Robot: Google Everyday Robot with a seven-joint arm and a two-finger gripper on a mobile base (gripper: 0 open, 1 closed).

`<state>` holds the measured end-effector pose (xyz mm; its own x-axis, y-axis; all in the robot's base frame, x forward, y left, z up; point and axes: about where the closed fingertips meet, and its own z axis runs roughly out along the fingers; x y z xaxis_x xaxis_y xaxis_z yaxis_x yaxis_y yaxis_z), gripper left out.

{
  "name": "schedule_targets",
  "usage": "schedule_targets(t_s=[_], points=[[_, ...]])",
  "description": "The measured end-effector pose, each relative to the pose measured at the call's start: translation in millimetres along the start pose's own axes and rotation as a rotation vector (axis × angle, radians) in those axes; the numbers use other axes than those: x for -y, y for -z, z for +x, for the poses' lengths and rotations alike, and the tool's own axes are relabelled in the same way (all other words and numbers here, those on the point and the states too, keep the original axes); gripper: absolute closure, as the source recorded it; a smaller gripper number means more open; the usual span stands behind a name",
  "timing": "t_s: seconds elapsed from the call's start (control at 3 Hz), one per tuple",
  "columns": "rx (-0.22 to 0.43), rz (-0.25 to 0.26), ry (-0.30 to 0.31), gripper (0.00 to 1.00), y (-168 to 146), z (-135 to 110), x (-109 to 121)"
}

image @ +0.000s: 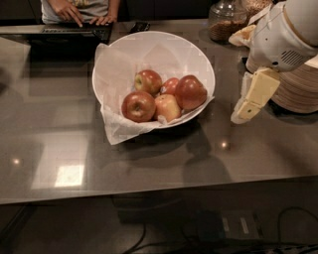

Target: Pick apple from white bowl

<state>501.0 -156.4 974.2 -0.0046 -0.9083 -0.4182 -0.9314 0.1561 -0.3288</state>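
Observation:
The white bowl (199, 53), lined with crinkled white paper, stands on the grey counter at centre. Several apples lie in it. The apple (190, 92), the largest and dark glossy red, lies at the right side of the pile. A paler yellow-pink apple (167, 107) lies just left of it, and a red-orange apple (138, 106) lies further left. My gripper (250, 99) hangs from the white arm at the right, outside the bowl's right rim and above the counter, about an apple's width from the dark red apple. It holds nothing that I can see.
Stacked beige paper plates (298, 92) stand right behind the gripper. A glass jar (224, 20) stands at the back right. A person's hands (82, 12) rest on a laptop (59, 34) at the back left. The counter's front edge (149, 196) runs below.

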Motion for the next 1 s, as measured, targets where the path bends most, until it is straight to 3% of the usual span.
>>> schedule_targets(t_s=[1.0], points=[[0.141,0.022,-0.018,0.0,-34,-20,6]])
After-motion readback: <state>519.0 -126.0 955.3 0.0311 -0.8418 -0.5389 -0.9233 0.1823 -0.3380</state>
